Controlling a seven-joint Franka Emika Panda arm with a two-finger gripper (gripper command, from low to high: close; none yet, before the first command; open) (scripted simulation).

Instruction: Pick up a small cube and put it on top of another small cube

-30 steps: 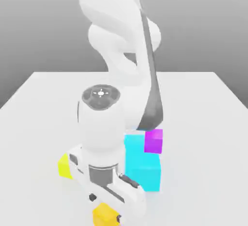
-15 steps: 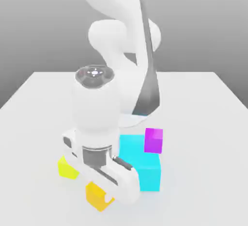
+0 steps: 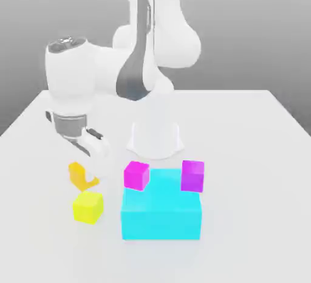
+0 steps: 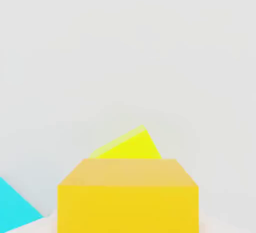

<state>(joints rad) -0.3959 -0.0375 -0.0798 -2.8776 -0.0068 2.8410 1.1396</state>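
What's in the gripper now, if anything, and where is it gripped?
The gripper holds the orange-yellow cube, with the fingers on two opposite sides of it.

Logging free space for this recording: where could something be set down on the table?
The table looks bare right of the purple cube in the exterior view. It is crowded around the cyan block, yellow cube and gripped orange cube.

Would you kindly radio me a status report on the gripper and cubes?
Gripper shut on small orange-yellow cube; held above table; small lemon-yellow cube beneath, uncovered.
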